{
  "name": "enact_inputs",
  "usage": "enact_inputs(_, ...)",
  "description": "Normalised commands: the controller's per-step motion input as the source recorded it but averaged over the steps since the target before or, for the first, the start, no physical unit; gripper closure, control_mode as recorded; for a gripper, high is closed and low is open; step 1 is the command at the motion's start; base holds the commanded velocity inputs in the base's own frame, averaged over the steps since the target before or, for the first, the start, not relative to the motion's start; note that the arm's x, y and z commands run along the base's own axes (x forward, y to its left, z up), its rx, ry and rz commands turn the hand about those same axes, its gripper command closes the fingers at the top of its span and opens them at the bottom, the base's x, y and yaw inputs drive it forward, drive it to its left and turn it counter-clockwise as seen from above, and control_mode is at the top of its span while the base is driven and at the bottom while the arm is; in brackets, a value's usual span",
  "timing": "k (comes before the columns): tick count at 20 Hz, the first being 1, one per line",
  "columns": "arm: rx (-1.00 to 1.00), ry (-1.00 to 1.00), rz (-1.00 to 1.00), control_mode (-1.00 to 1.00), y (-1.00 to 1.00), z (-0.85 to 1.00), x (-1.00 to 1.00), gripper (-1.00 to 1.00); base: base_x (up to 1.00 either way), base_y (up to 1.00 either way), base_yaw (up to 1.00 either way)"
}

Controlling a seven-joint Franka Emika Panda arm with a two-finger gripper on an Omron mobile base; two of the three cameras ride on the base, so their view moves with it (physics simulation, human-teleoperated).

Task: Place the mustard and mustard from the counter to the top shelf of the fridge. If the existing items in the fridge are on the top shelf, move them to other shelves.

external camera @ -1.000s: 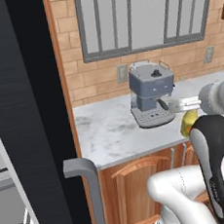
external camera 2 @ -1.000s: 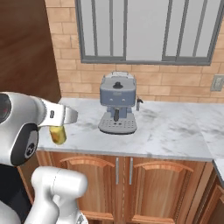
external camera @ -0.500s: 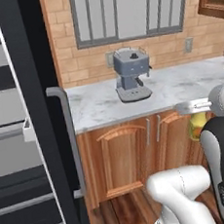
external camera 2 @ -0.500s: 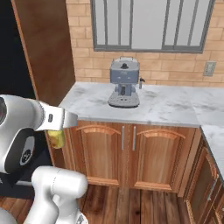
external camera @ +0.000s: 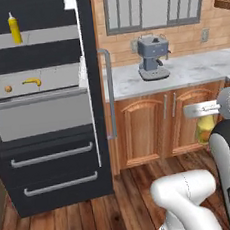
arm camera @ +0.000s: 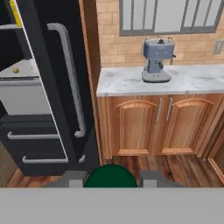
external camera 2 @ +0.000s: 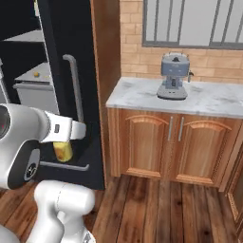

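Gripper (arm camera: 112, 178) pinching dark-capped amber mustard bottle (external camera: 206, 129), no label legible, all-yellow mustard bottle (external camera: 14, 28) on fridge top shelf (external camera: 38, 36), banana (external camera: 31, 82) and orange fruit (external camera: 7, 88) on tray below

- Glossy white rounded arm shells, bulbous at the joints.
- Dark grey, near-black bands at the joints, one bearing a small round emblem.
- Pale grey boxy hand (external camera 2: 66, 130) behind the jaws.
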Motion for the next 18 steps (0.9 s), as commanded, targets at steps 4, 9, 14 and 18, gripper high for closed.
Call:
enact_inputs(4,0.00,0.00,0.00,1.00,0.00,0.00,0.00,1.00,-0.44,1.00,0.17)
enact_inputs(9,0.00,0.00,0.00,1.00,0.00,0.00,0.00,1.00,-0.01,1.00,0.10)
enact_inputs(14,0.00,0.00,0.00,1.00,0.00,0.00,0.00,1.00,0.43,1.00,0.01)
enact_inputs(18,0.00,0.00,0.00,1.00,0.00,0.00,0.00,1.00,0.58,0.95,0.00)
